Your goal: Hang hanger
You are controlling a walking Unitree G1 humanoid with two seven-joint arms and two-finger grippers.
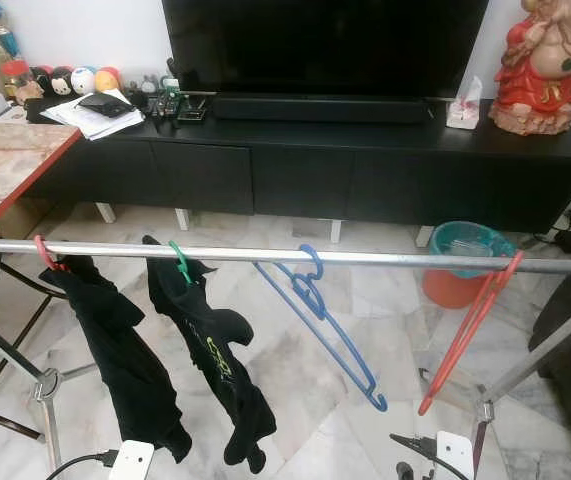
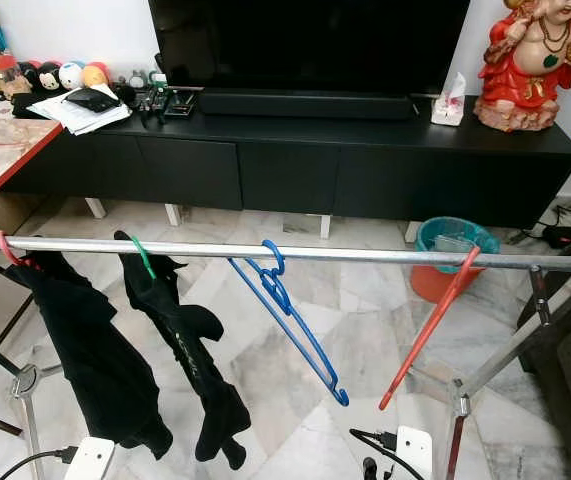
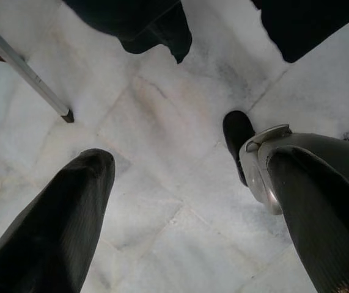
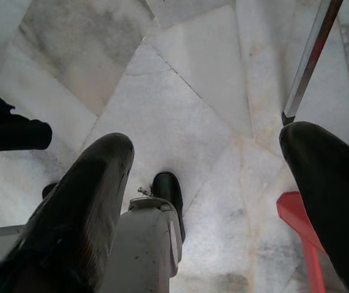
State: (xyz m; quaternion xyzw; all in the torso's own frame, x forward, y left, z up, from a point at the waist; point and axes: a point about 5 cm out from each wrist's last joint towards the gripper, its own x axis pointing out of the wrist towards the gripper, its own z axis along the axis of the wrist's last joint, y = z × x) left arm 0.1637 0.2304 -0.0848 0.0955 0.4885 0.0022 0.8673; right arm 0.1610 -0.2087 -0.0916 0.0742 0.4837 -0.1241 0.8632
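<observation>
A silver clothes rail (image 1: 385,258) runs across in front of me. On it hang a red hanger (image 1: 43,254) and a green hanger (image 1: 180,262), each with a black garment, then a bare blue hanger (image 1: 317,312) and a bare orange-red hanger (image 1: 468,329) tilted near the right end. My left gripper (image 3: 189,177) hangs low over the marble floor, open and holding nothing. My right gripper (image 4: 208,162) is also open and empty, with the tip of the orange-red hanger (image 4: 302,235) beside one finger.
A black TV cabinet (image 1: 345,165) with a TV stands behind the rail. A teal and orange bin (image 1: 465,262) sits on the floor at right. A marble-topped table (image 1: 5,165) is at the left. The rack's legs (image 1: 50,420) spread on the floor.
</observation>
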